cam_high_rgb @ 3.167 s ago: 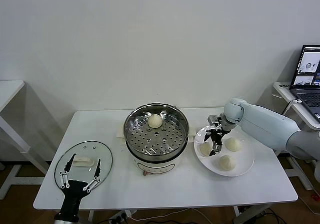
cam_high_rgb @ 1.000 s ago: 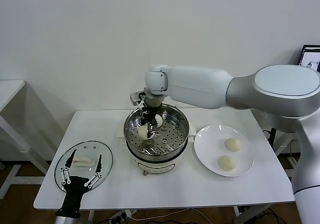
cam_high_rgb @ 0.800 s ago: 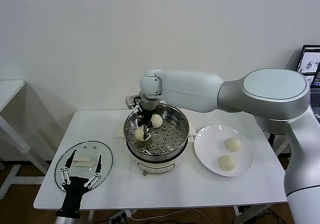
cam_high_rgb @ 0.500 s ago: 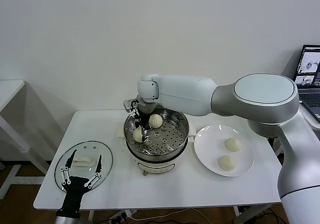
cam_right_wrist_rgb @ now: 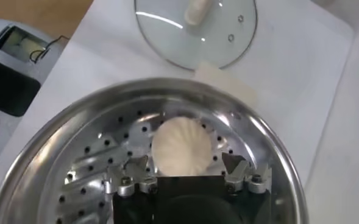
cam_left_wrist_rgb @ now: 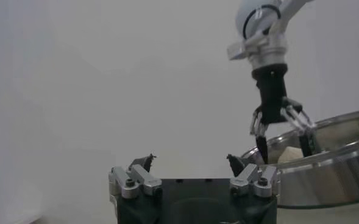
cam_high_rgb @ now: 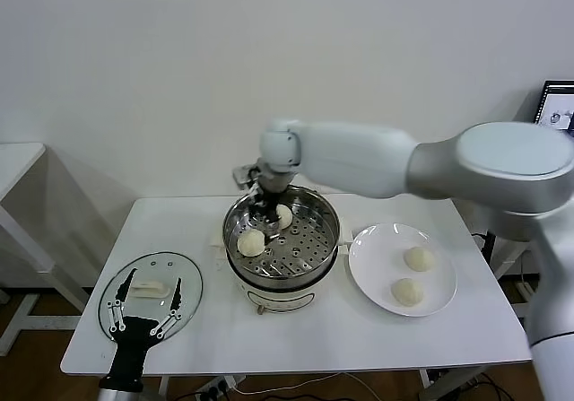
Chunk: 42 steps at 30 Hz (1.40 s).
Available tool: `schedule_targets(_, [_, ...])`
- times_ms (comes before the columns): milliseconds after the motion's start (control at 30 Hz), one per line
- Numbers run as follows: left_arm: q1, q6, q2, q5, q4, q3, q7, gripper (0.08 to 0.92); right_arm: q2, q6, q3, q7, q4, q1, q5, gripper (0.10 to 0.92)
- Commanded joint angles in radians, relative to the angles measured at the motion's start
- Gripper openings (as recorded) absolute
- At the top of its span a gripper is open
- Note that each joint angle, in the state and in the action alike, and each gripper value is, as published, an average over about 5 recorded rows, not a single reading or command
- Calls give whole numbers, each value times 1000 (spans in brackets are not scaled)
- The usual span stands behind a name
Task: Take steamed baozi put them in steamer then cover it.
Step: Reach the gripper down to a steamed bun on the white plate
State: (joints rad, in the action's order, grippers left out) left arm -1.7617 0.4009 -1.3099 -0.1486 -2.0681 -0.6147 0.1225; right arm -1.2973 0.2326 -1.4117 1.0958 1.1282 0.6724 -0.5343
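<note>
The steamer (cam_high_rgb: 314, 256) stands mid-table with two steamed baozi on its perforated tray, one at the front left (cam_high_rgb: 251, 242) and one at the back (cam_high_rgb: 284, 215). My right gripper (cam_high_rgb: 266, 222) hangs open just above the tray, between them. In the right wrist view the front baozi (cam_right_wrist_rgb: 182, 146) lies free on the tray just ahead of that gripper (cam_right_wrist_rgb: 186, 161). Two more baozi (cam_high_rgb: 417, 258) (cam_high_rgb: 407, 291) rest on the white plate (cam_high_rgb: 372, 250). The cover (cam_high_rgb: 179, 275) lies flat at the table's left, and my left gripper (cam_high_rgb: 142, 318) hovers open over its near edge.
A cream side handle juts from the steamer toward the cover. A laptop (cam_high_rgb: 558, 107) stands on a side table at the far right, and another table's edge (cam_high_rgb: 16, 163) shows at the far left. My right arm reaches across above the steamer's back.
My right gripper has opened and let the baozi go onto the tray's front left, then lifted slightly back and right. The left arm has not moved.
</note>
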Motion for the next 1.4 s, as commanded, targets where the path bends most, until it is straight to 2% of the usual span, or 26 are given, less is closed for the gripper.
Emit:
schedule_targets(33, [1, -2, 3, -2, -2, 2, 0, 823, 406, -123, 48, 224, 132, 102, 138, 823])
schedule_targets(200, [6, -4, 5, -4, 0, 6, -1, 823, 570, -185, 37, 306, 122, 47, 238, 823])
schedule_targets(433, [3, -7, 2, -8, 1, 8, -1, 823, 650, -198, 58, 246, 103, -176, 330, 823])
schedule_targets(900, [-7, -6, -4, -12, 7, -4, 0, 823, 609, -186, 240, 122, 14, -480, 435, 823])
schedule_targets(1400, [-11, -2, -4, -12, 13, -12, 2, 823, 526, -180, 277, 73, -50, -527, 433, 823])
